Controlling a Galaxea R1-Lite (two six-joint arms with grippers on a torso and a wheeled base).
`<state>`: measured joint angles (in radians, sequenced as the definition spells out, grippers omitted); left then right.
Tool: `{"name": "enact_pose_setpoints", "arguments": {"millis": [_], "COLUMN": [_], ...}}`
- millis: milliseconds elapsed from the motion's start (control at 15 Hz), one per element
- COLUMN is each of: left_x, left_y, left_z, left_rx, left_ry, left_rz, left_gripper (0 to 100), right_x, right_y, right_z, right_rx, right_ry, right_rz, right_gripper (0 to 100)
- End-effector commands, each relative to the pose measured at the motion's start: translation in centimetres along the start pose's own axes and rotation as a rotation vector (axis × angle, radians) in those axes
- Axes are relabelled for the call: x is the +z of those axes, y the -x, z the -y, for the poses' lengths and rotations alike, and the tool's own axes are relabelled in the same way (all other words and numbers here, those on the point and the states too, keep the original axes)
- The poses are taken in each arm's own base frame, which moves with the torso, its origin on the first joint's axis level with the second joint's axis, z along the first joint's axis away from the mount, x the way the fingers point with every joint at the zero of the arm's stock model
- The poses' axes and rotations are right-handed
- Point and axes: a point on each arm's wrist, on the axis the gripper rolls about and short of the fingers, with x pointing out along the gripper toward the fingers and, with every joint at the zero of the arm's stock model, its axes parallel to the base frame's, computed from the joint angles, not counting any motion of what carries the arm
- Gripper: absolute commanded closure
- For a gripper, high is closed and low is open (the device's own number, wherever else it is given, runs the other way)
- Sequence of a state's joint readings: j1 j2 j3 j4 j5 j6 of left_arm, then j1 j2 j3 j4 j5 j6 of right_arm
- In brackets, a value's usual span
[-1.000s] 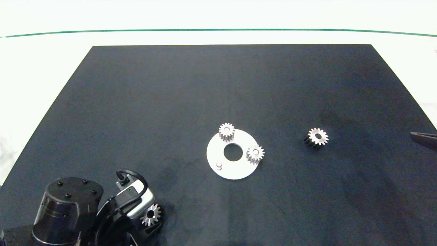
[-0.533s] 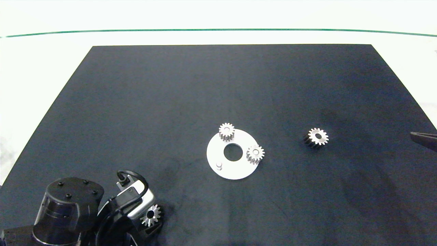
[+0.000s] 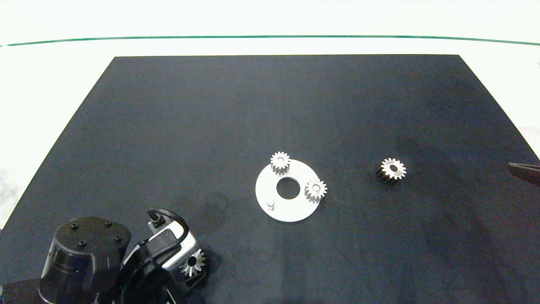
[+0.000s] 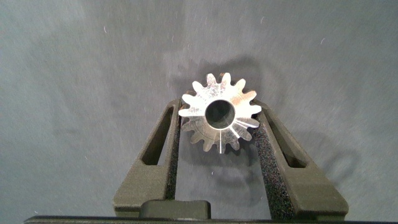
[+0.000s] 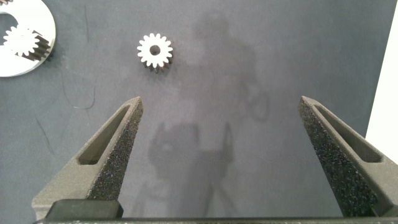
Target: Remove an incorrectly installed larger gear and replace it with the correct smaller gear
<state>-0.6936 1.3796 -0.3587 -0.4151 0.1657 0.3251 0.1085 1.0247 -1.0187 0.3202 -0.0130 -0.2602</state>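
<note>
The larger gear [image 3: 193,262], silver with long pointed teeth, is at the mat's near left corner, and my left gripper [image 3: 190,267] is shut on it. In the left wrist view the gear [image 4: 217,115] sits between both foam pads [image 4: 176,146], just above the mat. The smaller gear [image 3: 392,169], with a dark bore, lies flat on the mat right of the white round plate [image 3: 291,210]. My right gripper [image 5: 227,124] stands open near the mat's right edge, short of the smaller gear [image 5: 154,51] and holding nothing.
The plate carries two small stubby-toothed gears [image 3: 279,162] [image 3: 315,189], a bare peg [image 3: 270,205] and a centre hole. The black mat [image 3: 270,105] lies on a white table. The plate's edge [image 5: 43,18] shows in the right wrist view.
My left gripper with the larger gear has shifted slightly right. The plate, the smaller gear and the right gripper have not moved.
</note>
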Motion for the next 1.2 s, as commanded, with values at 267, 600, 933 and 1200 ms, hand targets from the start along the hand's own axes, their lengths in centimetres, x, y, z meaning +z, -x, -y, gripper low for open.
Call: {"name": "enact_pose_setpoints", "arguments": {"millis": [267, 600, 933, 1200], "left_x": [2.8, 5.8, 8.8, 10.4], "left_y": [-0.2, -0.4, -0.7, -2.0], "left_z": [0.3, -0.1, 0.7, 2.5], "left_rx": [0.013, 0.017, 0.021, -0.006], "left_ry": [-0.023, -0.04, -0.076, -0.112], "left_rz": [0.07, 0.064, 0.056, 0.045], "left_gripper": [78, 78, 78, 78], "right_x": [0.1, 0.0, -0.4, -0.8], "right_y": [1.1, 2.0, 2.7, 3.1], "right_z": [0.1, 0.2, 0.1, 0.0], "right_rx": [-0.008, -0.039, -0.043, -0.044], "right_ry": [0.001, -0.004, -0.006, -0.006], "right_rz": [0.035, 0.052, 0.062, 0.065], "right_gripper": [0, 0, 0, 0]}}
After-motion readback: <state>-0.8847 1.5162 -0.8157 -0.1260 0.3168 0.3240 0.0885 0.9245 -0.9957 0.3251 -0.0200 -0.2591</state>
